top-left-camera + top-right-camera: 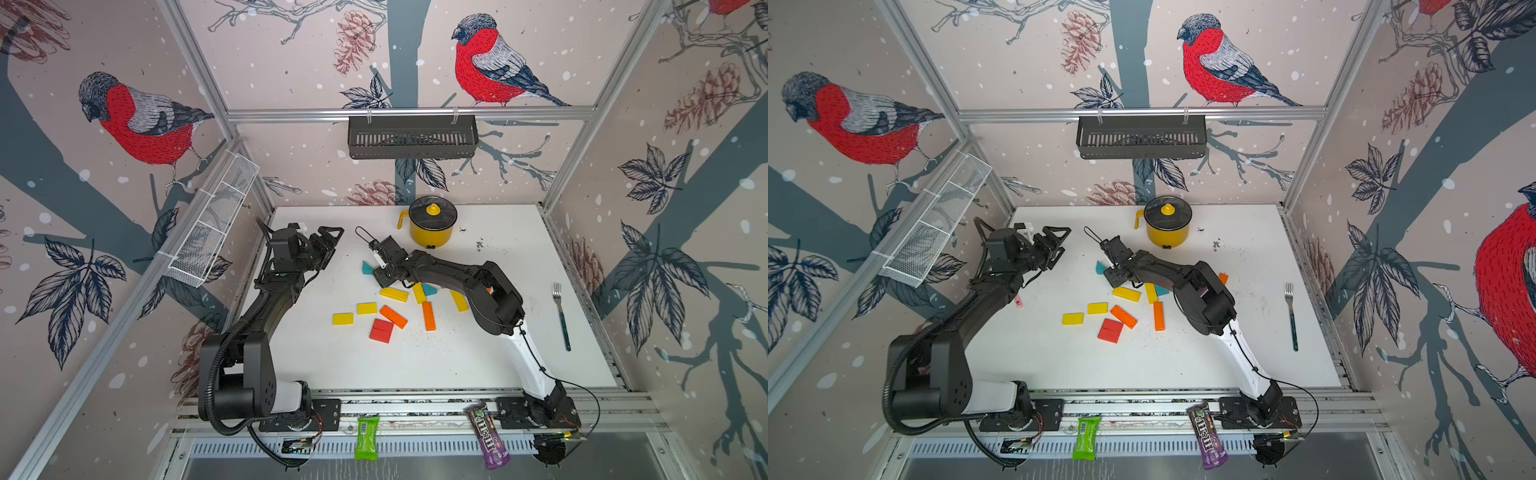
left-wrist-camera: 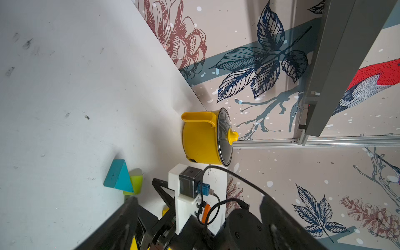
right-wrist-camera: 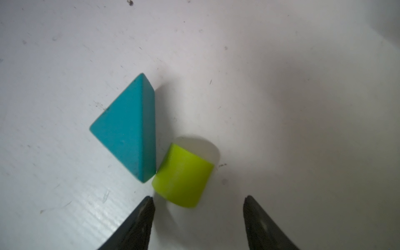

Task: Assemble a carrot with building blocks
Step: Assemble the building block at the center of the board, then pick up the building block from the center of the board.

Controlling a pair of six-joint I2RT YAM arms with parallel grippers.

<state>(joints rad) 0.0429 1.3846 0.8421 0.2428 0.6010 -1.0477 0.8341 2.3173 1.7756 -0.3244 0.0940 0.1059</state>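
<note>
Right tool (image 3: 199, 198), jaws apart, close above green block (image 3: 183, 175).

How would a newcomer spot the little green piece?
Find the yellow pot at the table's back. Before it, apart from the flat blocks, lies a teal triangle; at its corner sits the green piece, lime and rounded, not flat.

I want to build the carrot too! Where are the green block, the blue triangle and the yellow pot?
Green block (image 3: 181, 176): right wrist view, its curved side.
Blue triangle (image 3: 121, 127): right wrist view, its broad flat face.
Yellow pot (image 1: 431, 235): in a top view, its side wall.
</note>
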